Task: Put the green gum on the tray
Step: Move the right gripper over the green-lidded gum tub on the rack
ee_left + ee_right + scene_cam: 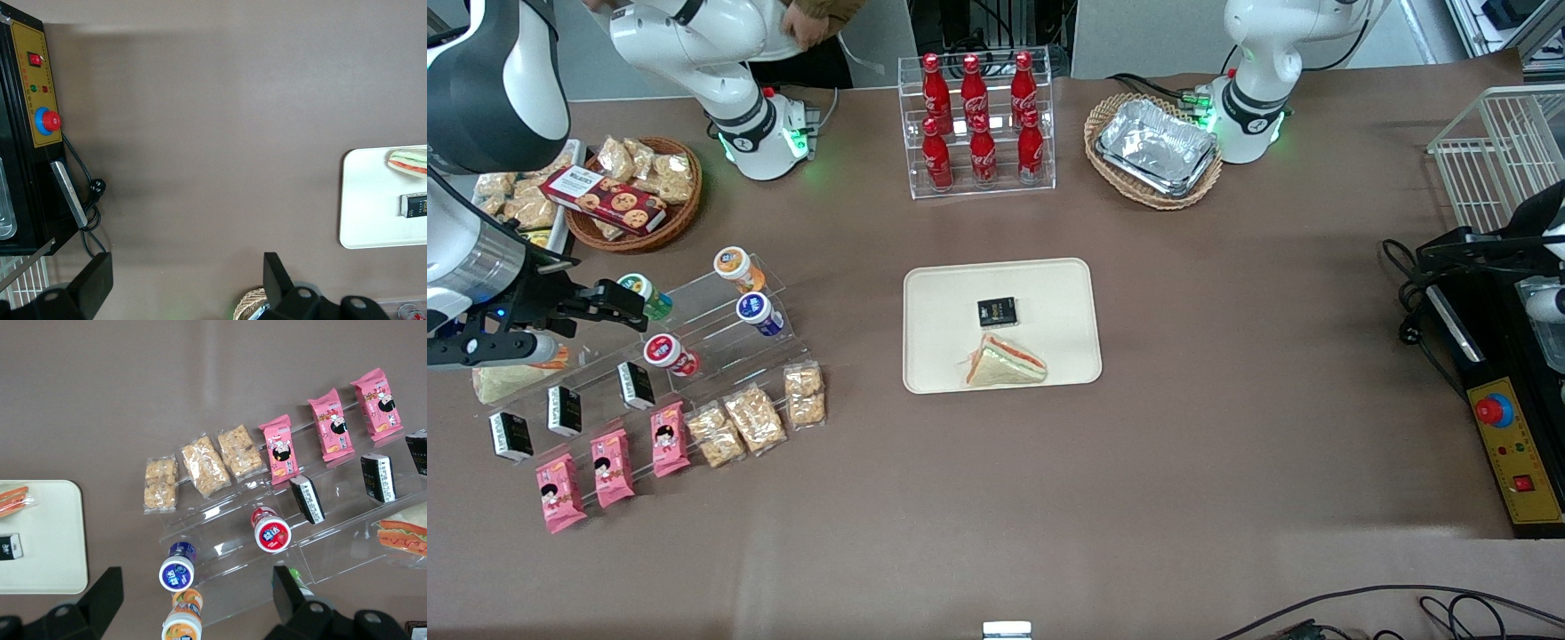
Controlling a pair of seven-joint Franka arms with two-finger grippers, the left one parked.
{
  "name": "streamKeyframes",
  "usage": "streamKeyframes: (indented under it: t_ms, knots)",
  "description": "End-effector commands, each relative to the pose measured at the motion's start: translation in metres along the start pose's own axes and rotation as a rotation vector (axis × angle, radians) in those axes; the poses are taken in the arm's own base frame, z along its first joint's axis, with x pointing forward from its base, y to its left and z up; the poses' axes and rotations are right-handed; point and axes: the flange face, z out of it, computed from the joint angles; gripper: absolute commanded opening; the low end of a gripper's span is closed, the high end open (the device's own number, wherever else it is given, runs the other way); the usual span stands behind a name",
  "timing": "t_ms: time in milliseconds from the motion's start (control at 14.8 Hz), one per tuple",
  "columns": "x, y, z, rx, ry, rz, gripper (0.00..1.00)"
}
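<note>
green gum (pixel 639 290) on rack, tray (pixel 1049 284) apart

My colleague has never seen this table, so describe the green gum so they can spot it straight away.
Find the clear stepped rack toward the working arm's end of the table. Four small canisters lie on it; the green gum is on the top step beside the orange gum, with the open end effector still high above it. It alone has green sides and a green label; the others are orange, blue and red.
</note>
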Motion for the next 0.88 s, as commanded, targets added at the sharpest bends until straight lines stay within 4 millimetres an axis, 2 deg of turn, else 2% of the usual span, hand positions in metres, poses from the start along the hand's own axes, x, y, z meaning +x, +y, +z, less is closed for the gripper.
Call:
streamKeyframes:
  t_ms: [0,203,406,541,812]
  knots:
    - [0.001,0.002,-0.006,-0.006,0.012,0.006,1.0]
    - [0.001,0.008,-0.006,-0.007,0.009,0.001,1.0]
    - [-0.001,0.049,-0.012,-0.004,0.018,-0.098,1.0]
    - [-0.005,0.083,-0.014,0.001,0.021,-0.153,1.0]
    - [-0.02,0.127,-0.021,0.002,0.019,-0.242,1.0]
